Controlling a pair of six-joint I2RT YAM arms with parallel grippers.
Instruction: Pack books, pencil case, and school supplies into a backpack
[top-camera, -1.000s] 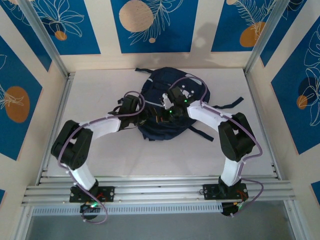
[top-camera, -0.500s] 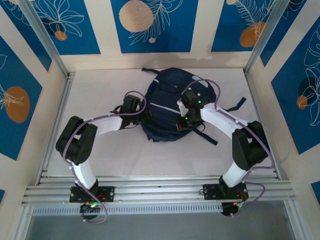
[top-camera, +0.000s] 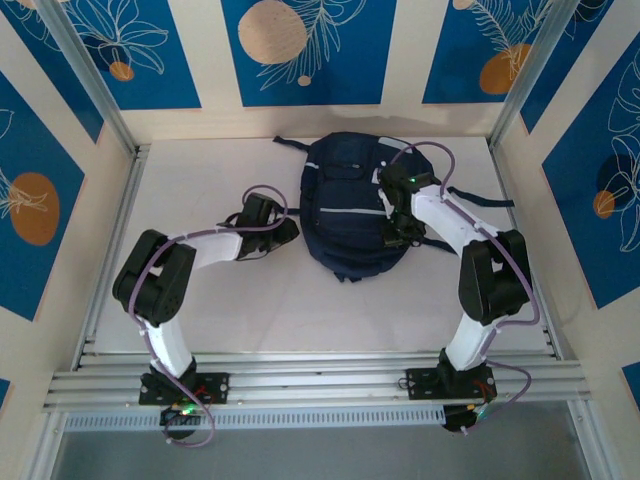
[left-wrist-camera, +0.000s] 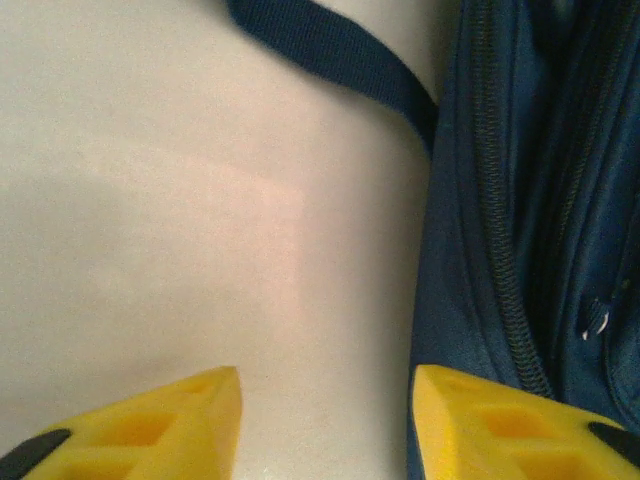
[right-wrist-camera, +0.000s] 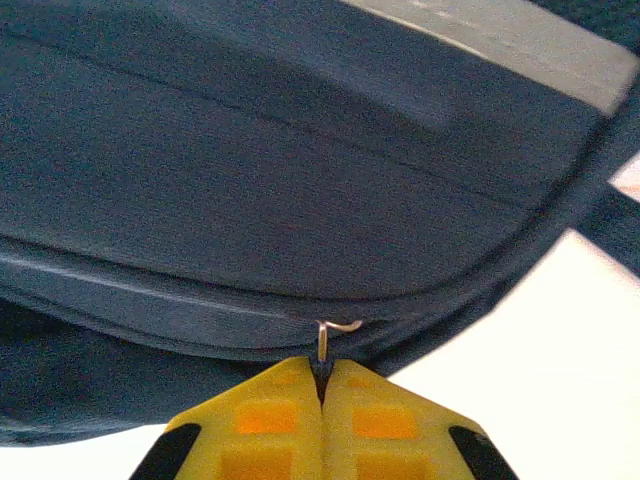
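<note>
The navy-blue backpack (top-camera: 352, 210) lies flat at the back middle of the table, front up, with its pale grey stripe across it. My right gripper (top-camera: 396, 232) is at its right side, shut on the zipper pull (right-wrist-camera: 322, 345), whose metal ring pokes out between the yellow fingertips. The zipper line (right-wrist-camera: 150, 285) runs closed along the fabric. My left gripper (top-camera: 285, 228) rests low on the table just left of the backpack (left-wrist-camera: 520, 200), open, with bare table between its yellow fingers (left-wrist-camera: 180, 425). The books, pencil case and small supplies are out of view.
A dark strap (left-wrist-camera: 330, 55) trails from the backpack across the white table (top-camera: 200, 180). More straps (top-camera: 480, 195) stick out on the right. Metal frame posts and patterned walls close in the table on three sides.
The backpack has slid right and turned a little, dragged by the right gripper holding its zipper pull. The left gripper has come off the bag and now sits beside it.
</note>
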